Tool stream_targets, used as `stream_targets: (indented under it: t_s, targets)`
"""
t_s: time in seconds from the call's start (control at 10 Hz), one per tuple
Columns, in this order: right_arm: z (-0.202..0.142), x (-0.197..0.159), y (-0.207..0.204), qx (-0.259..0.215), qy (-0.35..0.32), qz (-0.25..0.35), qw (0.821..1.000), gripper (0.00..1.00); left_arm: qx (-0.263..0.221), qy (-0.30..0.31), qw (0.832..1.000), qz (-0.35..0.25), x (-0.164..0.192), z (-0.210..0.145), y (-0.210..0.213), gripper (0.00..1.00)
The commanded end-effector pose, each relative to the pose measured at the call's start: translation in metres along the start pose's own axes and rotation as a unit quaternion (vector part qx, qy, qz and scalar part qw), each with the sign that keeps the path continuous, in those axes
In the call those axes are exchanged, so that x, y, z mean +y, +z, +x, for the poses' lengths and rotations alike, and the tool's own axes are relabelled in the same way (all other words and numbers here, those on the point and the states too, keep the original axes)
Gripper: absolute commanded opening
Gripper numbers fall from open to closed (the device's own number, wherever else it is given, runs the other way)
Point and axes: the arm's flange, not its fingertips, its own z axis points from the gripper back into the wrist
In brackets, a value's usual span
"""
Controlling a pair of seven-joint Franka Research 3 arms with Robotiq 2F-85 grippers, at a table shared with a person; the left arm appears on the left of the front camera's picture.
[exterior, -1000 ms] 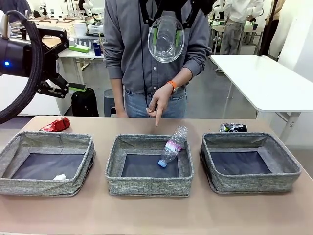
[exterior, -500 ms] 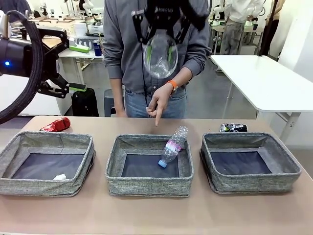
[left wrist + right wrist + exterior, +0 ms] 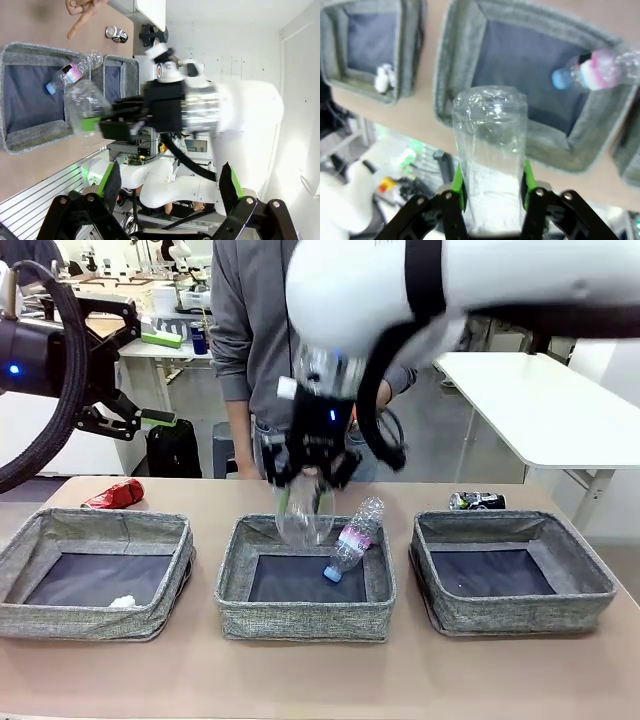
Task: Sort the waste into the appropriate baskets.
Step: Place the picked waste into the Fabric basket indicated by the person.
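Right end effector points down, clamping clear plastic cup.

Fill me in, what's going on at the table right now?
The right arm holds the cup in shut jaws over the edge of the middle basket, where the bottle leans on the far rim. The paper ball lies in the left basket. The red can and the dark can sit on the table behind the baskets. The left arm hangs at the side, jaws open.
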Motion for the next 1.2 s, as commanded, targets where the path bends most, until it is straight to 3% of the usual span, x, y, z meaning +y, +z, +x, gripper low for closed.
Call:
stream_targets:
  t_s: [0.0, 0.6, 0.7, 1.1]
  targets:
    - [-0.0086, -0.0191, -0.016, -0.042, 0.02, 0.03, 0.998, 0.5, 0.001, 0.004, 1.0, -0.002, -0.0014, -0.0013, -0.0005, 1.0]
    - [-0.0055, -0.0242, -0.0115, -0.049, 0.01, 0.033, 0.998, 0.5, 0.001, 0.004, 1.0, -0.002, -0.0014, -0.0013, -0.0005, 1.0]
    - [-0.0048, -0.026, -0.0092, -0.063, 0.008, 0.032, 0.997, 1.0, 0.001, 0.004, 1.0, -0.002, -0.0014, -0.0013, -0.0005, 1.0]
    - [-0.0027, -0.0288, -0.0098, -0.064, -0.006, 0.018, 0.998, 1.0, 0.001, 0.004, 1.0, -0.002, -0.0014, -0.0013, -0.0005, 1.0]
